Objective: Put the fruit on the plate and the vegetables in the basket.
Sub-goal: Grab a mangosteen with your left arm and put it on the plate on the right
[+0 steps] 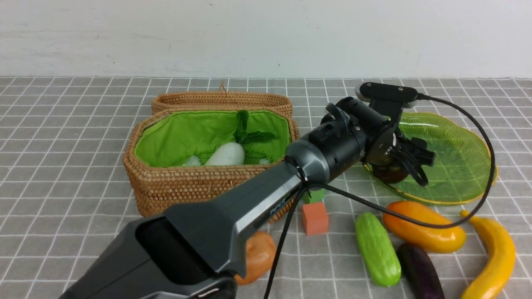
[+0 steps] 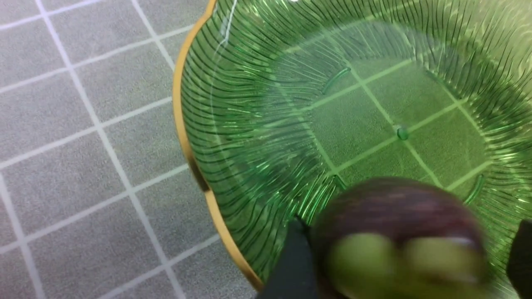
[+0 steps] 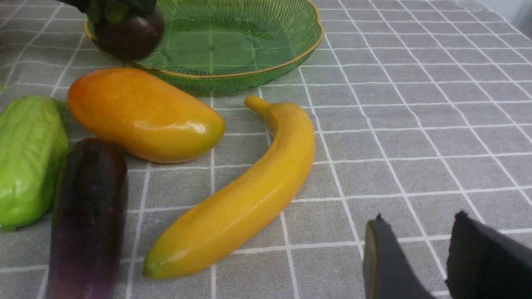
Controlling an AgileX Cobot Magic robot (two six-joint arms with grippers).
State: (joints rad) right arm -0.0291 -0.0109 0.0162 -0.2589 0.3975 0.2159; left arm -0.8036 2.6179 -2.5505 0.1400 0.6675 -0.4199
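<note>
Grey checked cloth (image 1: 62, 166) covers the table. Nearest, the right gripper (image 3: 419, 220) is seen part open and empty, short of the banana (image 3: 249, 182) and mango (image 3: 141, 114). Farther on, the left gripper (image 1: 411, 168) is held over the near rim of the plate (image 1: 457, 158), its jaws spread wider than the blurred mangosteen (image 2: 395, 207) between them. Release this close to the rim is judged risky: the fruit is better let down low, nearer the middle. Beyond, the radish (image 1: 226, 154) lies in the basket (image 1: 187, 187).

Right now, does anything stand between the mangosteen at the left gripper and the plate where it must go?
Nothing visible does. The mangosteen is at the left gripper, directly over the plate, inside its rim.
</note>
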